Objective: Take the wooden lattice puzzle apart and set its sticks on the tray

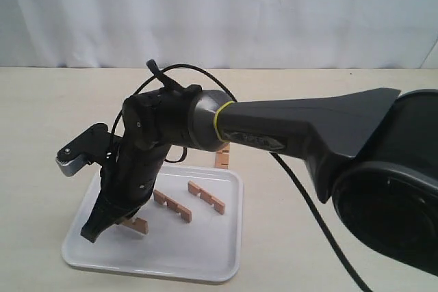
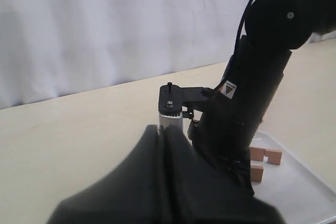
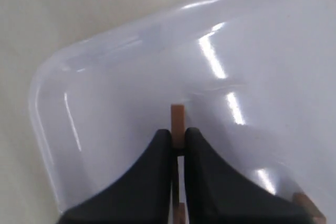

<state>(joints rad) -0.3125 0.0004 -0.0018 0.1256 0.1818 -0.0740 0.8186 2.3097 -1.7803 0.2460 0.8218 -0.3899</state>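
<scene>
**Ana:** Two sticks (image 1: 172, 205) stand on edge near the middle of the tray (image 1: 205, 251), close together but not touching. Where's the one in hand?

**Ben:** The right claw (image 3: 177, 141) is pinching it. From the right wrist, a thin stick (image 3: 177, 116) stands on edge between the fingers (image 3: 157, 171). Its end pokes past the tips, over a rounded corner of the tray.

**Ana:** And from outside?

**Ben:** The right arm (image 1: 294, 128) reaches across the middle, and its claw hangs low over the tray's near left part. A third stick (image 1: 135, 224) shows just beside the claw. I can't tell whether that is the pinched one or a loose one.

**Ana:** Why grip it that way?

**Ben:** My guess is that clamping the flat faces stops the slat twisting. Releasing it low over a bare corner, well apart from the others, should let it drop without landing on them.

**Ana:** The other claw?

**Ben:** The left claw (image 2: 161, 132) has its fingers pressed together, with nothing visible between them. It sits off to the side over the counter (image 1: 41, 114), probably to leave the right arm room.

**Ana:** Is the puzzle fully apart?

**Ben:** A wooden piece (image 1: 222, 157) sits on the counter just beyond the tray's far rim, half hidden by the arm. It is likely the puzzle's last part. I'd judge the job well along but not finished.
</scene>
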